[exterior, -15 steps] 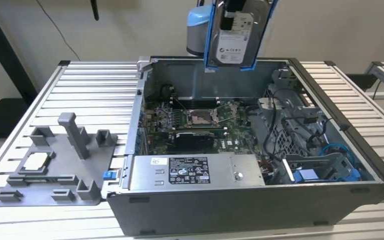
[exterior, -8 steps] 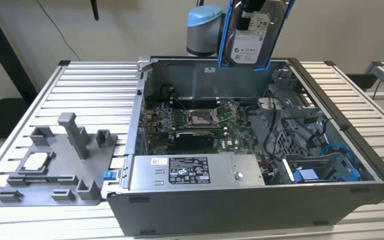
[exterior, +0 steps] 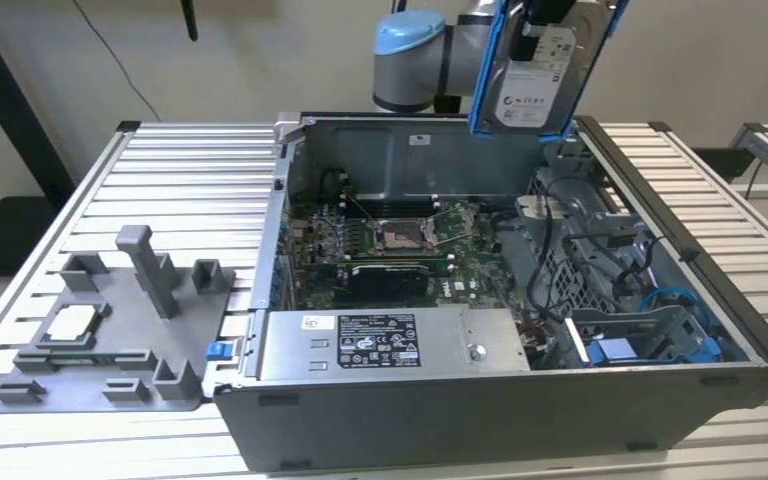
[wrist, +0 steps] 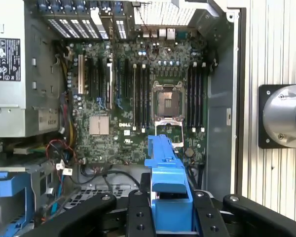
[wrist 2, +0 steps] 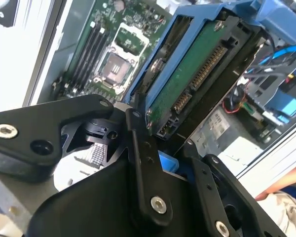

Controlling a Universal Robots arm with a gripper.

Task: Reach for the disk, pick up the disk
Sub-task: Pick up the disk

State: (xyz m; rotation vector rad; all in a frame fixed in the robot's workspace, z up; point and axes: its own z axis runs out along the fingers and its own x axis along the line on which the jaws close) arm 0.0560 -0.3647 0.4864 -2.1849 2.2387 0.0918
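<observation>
End effector is closed on the disk, pinching its blue edge from both sides (plain in both wrist views). In the exterior view the disk hangs upright with its white label facing out, above the rear wall of the open computer case, which sits on the slatted tabletop.

Above the computer case hangs the disk.
</observation>
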